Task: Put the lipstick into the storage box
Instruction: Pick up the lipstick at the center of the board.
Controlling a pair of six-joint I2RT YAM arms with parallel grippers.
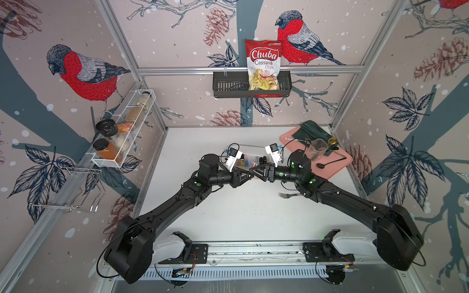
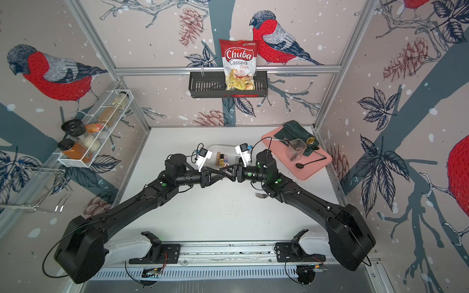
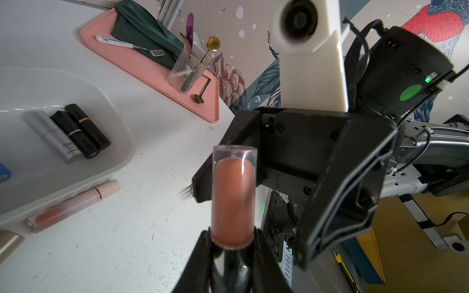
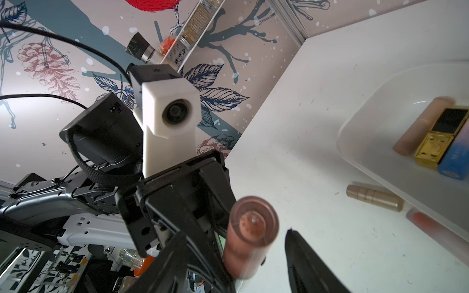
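Starts with the white table (image 1: 241,215), both arms reaching in over it and meeting tip to tip near its middle. Finds the storage box (image 3: 76,83) just behind that meeting point, and off to one side the pink tray (image 3: 152,73) with cutlery. Counts six pieces already lying inside the box: the silver and black tubes (image 3: 68,132) at one end, the beige, gold and blue tubes (image 4: 436,137) at the other. Notes two more outside on the table, just beside the box wall: a clear gloss tube (image 3: 73,205) and a gold tube (image 4: 374,197).

Catches the left gripper (image 3: 231,238) clamped on the dark base of the lipstick (image 3: 233,197), held in the air with its clear cap pointing at the right arm. Shows the right gripper (image 4: 236,233) spread open around that cap, one finger seemingly against it, the other apart, nothing gripped.

Reads as a hand-over at its midpoint: lifted, not yet passed, not yet in the box. Leaves the closing of the right jaws, the release by the left, the carry over the box and the drop. Probably leaves the two loose tubes for afterwards.
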